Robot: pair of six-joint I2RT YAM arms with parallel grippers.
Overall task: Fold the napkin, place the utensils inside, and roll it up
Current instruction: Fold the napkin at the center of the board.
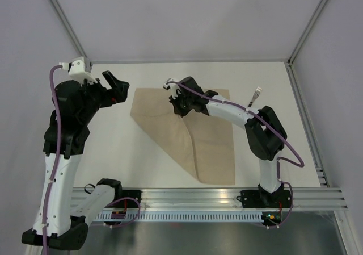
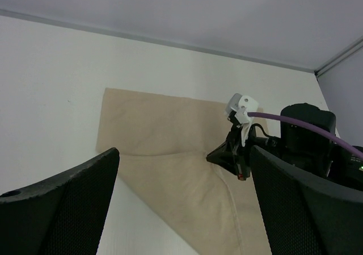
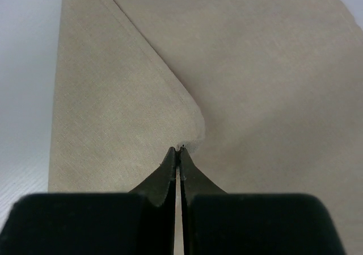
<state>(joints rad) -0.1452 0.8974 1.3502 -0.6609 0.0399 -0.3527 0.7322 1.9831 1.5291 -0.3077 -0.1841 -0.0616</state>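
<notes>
The napkin (image 1: 212,147) is thin, limp cloth. It should weigh next to nothing, drape and crease wherever it is lifted, and slide easily on the table (image 1: 142,158). It lies flat directly under the right gripper (image 3: 180,151), with one flap raised off the rest. The flap's rounded corner ends right at that gripper's tips. A corner or hem looks like the best place to take it, pinched between the very tips, since a grab in the middle would likely only bunch it up. The fork (image 1: 255,97) is stiff, slim and probably slippery on its metal end, so across the dark handle looks like the better hold. It lies on bare table behind the right forearm, well apart from the tips and clear of the cloth. The right arm reaches forward and inward, its wrist pitched down and its jaws pressed together. They appear to nip the flap's corner, though the cloth between them is too thin to be sure of. The left gripper (image 1: 115,84) hangs raised off the table with its jaws spread wide and nothing between them. The napkin's near edge lies ahead of it and below, well apart.
</notes>
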